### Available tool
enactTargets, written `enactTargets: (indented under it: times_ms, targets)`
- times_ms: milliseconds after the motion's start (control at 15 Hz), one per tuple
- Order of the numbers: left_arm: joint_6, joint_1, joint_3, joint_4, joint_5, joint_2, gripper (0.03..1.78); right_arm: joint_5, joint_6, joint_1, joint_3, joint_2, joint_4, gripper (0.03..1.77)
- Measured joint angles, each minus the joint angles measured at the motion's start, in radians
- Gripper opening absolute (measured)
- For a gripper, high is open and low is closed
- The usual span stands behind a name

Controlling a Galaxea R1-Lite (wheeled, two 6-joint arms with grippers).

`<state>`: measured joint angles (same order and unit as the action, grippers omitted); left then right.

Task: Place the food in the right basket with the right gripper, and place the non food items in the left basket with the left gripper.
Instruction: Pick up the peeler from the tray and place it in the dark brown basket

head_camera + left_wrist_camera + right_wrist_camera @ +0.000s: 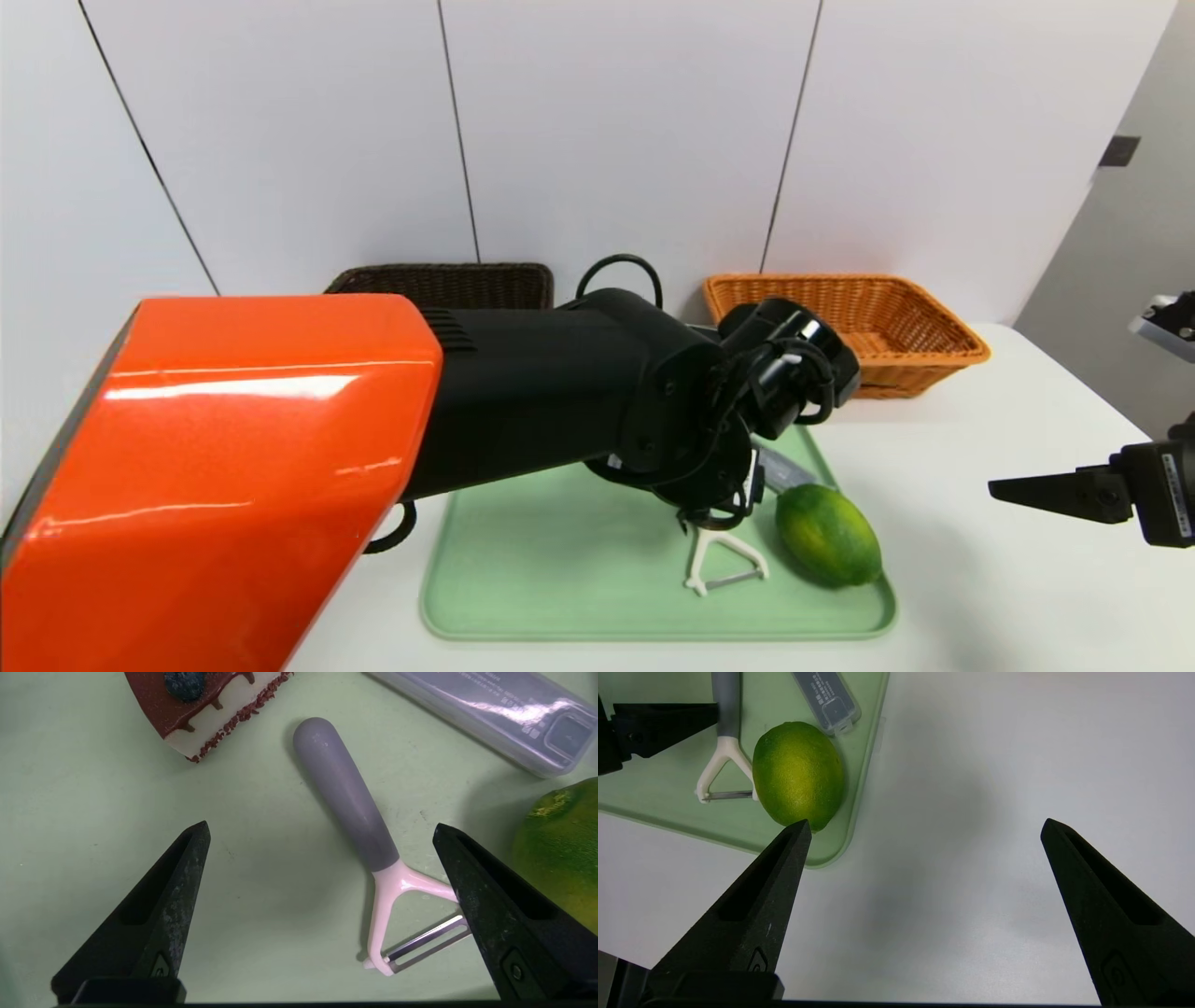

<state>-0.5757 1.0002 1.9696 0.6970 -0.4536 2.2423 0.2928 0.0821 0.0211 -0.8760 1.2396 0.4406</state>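
Left wrist view: left gripper [320, 833], fingers wide apart, above grey-handled, pink-headed peeler [362, 826]; right gripper [924, 828] spread too

There are a few lines of small print on the clear plastic case [490, 714] lying on the green tray [93, 788], and the characters are too small to be read.

On the green tray [523, 560] lie a grey-handled peeler [355, 812], a clear case [490, 714] and a cake slice [205, 704]. A green fruit [829, 534] lies just beside the peeler.
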Motion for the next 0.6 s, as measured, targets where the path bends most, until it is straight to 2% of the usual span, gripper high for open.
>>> enactTargets:
  times_ms: [133, 267, 400, 600]
  targets:
    - [0.005, 0.000, 0.000, 0.004, 0.000, -0.004, 1.69, 0.000, 0.000, 0.003, 0.001, 0.000, -0.001, 1.70]
    - [0.058, -0.003, 0.000, 0.027, 0.010, -0.034, 1.69, 0.001, 0.000, 0.006, 0.002, 0.000, -0.001, 1.70]
    - [0.196, -0.016, -0.001, 0.040, 0.052, -0.073, 1.69, 0.002, 0.000, 0.006, 0.008, 0.000, -0.001, 1.70]
    - [0.480, -0.053, -0.002, 0.039, 0.181, -0.130, 1.69, 0.010, 0.000, 0.006, 0.016, -0.002, -0.001, 1.70]
